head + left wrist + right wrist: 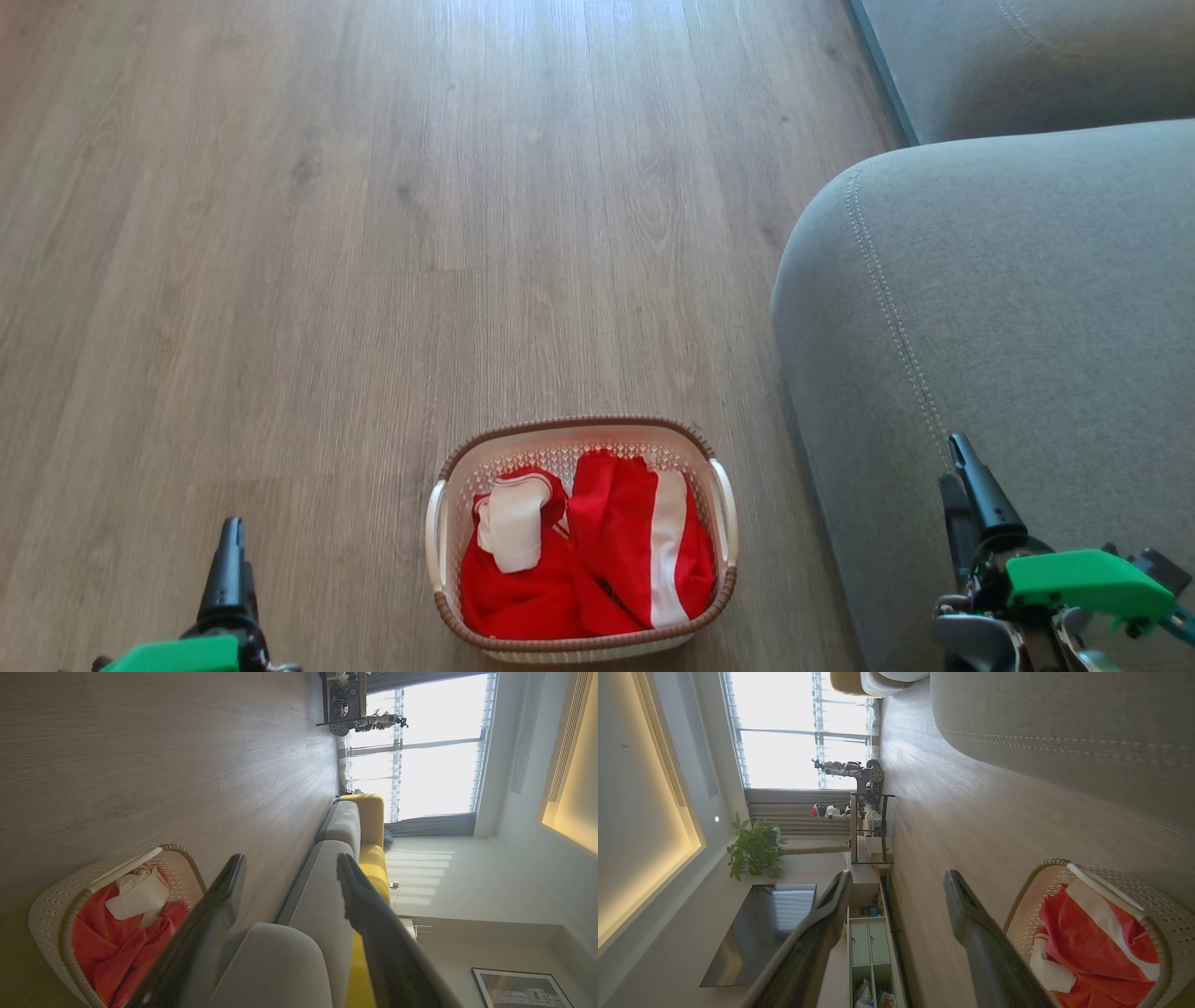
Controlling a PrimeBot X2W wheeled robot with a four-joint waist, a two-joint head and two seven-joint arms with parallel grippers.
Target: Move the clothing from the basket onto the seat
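Observation:
The cream basket (446,523) stands on the wood floor at the bottom centre of the head view, and the red clothing (607,551) with white stripes and trim lies bunched inside it. The grey seat (1008,308) rises just right of the basket. My left gripper (230,537) hangs over bare floor left of the basket. My right gripper (952,462) hovers over the seat's front edge. In the left wrist view the left gripper (290,858) is open and empty, with the basket (46,905) and clothing (117,947) beside it. The right gripper (897,875) is also open and empty, next to the basket (1134,891).
A second grey sofa cushion (1027,56) lies beyond the seat. Yellow cushions (373,858) run along the sofa's back. Across the room stand a TV (761,933), a low shelf unit (868,947) and a potted plant (754,849). Wood floor (373,233) stretches ahead and left.

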